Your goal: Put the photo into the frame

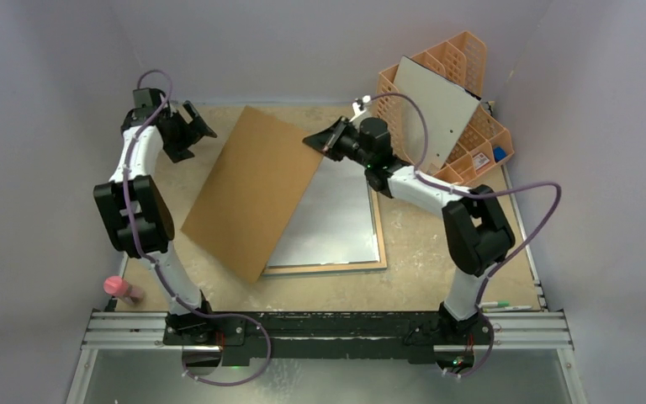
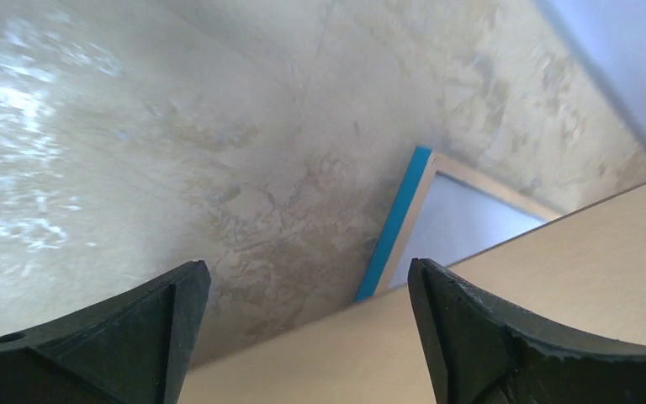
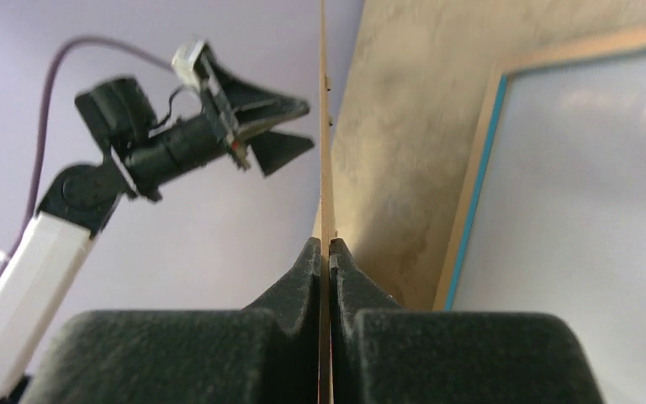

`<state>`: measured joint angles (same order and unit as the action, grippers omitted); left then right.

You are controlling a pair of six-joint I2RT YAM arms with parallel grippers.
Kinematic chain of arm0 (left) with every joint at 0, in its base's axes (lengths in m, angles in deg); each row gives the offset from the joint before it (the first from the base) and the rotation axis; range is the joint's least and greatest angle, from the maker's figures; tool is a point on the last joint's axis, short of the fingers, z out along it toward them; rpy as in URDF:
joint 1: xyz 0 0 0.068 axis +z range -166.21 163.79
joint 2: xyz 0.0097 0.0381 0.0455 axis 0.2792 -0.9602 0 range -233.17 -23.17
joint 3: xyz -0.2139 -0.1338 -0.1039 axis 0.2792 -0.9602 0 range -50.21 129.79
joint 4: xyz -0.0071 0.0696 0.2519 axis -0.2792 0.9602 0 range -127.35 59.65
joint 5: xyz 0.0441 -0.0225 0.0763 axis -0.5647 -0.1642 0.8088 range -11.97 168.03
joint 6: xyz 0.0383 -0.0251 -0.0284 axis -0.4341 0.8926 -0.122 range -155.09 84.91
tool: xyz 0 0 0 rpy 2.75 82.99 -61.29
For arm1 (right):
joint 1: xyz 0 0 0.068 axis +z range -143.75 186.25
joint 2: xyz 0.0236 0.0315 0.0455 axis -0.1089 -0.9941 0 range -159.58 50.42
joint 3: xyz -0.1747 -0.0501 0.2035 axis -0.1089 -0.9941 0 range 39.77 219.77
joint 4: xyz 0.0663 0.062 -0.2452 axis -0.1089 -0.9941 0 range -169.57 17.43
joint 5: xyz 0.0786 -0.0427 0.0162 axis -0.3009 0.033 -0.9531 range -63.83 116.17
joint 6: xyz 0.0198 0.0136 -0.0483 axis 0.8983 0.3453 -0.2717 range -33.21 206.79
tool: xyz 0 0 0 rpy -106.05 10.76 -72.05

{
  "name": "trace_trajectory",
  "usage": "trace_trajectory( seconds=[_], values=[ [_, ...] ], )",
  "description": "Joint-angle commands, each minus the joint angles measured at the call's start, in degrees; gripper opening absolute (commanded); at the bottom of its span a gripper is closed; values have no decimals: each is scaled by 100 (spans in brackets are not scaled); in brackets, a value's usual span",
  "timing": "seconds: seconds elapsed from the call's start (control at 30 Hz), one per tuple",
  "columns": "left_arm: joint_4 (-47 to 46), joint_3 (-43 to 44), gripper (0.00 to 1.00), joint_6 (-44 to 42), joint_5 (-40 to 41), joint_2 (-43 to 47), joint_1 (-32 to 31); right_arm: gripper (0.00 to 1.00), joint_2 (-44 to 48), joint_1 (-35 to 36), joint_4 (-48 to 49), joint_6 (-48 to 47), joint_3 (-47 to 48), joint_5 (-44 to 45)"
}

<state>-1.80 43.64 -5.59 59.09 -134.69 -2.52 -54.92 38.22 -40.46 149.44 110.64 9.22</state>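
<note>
The frame (image 1: 336, 267) lies flat mid-table with its wood-coloured rim up and a pale surface inside; its blue edge (image 2: 395, 223) shows in the left wrist view and also in the right wrist view (image 3: 471, 185). A brown hardboard backing (image 1: 252, 189) slants over the frame's left half. My right gripper (image 1: 313, 141) is shut on the backing's far right corner, and its jaws (image 3: 328, 244) pinch the thin edge (image 3: 324, 126). My left gripper (image 1: 204, 122) hangs open at the back left, apart from the backing (image 2: 555, 278), with nothing between its fingers (image 2: 307, 265). The photo is out of view.
An orange lattice organiser (image 1: 471, 59) stands at the back right with a grey-white board (image 1: 437, 105) leaning in it. A pink object (image 1: 118, 287) lies at the near left table edge. Pens (image 1: 505, 305) lie near the right arm's base.
</note>
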Motion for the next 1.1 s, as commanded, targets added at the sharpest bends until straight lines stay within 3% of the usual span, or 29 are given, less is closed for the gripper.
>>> trace_trajectory(
  seconds=[0.0,0.23,0.67,0.77,0.9,1.07],
  values=[
    [162,341,95,298,434,644,186,0,582,-226,341,-136,254,671],
    [-535,-385,98,1255,437,1673,184,0,822,-234,245,-9,557,1549],
    [-1426,-1996,97,3188,-46,3306,-353,0,-135,-217,-265,562,1806,2525],
    [-1468,-2289,97,3016,-332,3424,-563,0,-281,-215,-644,872,2090,2713],
    [-820,-2454,97,2248,-231,3549,-566,0,-381,-214,-1056,1065,2343,2742],
    [-279,-2879,97,1585,-318,3832,-236,0,-323,-273,-1329,1325,2376,2534]
  ],
)
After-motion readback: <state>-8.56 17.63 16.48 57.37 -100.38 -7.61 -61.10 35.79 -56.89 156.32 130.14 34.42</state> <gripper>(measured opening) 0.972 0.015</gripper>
